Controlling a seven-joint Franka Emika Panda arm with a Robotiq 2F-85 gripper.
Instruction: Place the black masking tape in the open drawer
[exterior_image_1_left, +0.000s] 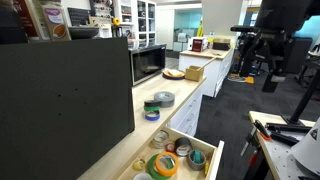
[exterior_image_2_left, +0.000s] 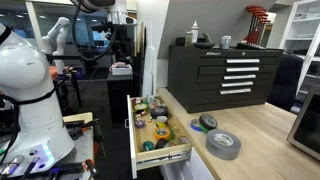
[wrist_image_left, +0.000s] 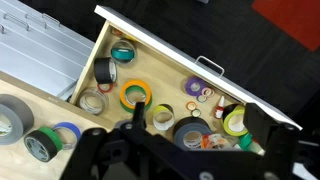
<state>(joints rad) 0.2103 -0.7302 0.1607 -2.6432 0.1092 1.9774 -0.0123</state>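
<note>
The black masking tape (wrist_image_left: 42, 143), a small dark ring with a green edge, lies on the pale wooden counter beside the open drawer (wrist_image_left: 110, 52). It also shows in both exterior views (exterior_image_1_left: 151, 105) (exterior_image_2_left: 207, 123). The drawer has pale wooden sides and a white front panel (exterior_image_1_left: 213, 160) (exterior_image_2_left: 133, 135), and holds several tape rolls. My gripper (wrist_image_left: 200, 125) is open and empty. It hangs high above the drawer, well away from the black tape. In the exterior views it appears as a dark shape in the air off the counter (exterior_image_1_left: 263, 55) (exterior_image_2_left: 122, 45).
A wide grey roll (wrist_image_left: 10, 115) (exterior_image_2_left: 223, 143) and a small blue roll (wrist_image_left: 68, 132) (exterior_image_1_left: 152, 116) lie next to the black tape. In the drawer are a yellow-green roll (wrist_image_left: 135, 94), a dark roll (wrist_image_left: 188, 130) and small bottles. A microwave (exterior_image_1_left: 148, 63) stands further along the counter.
</note>
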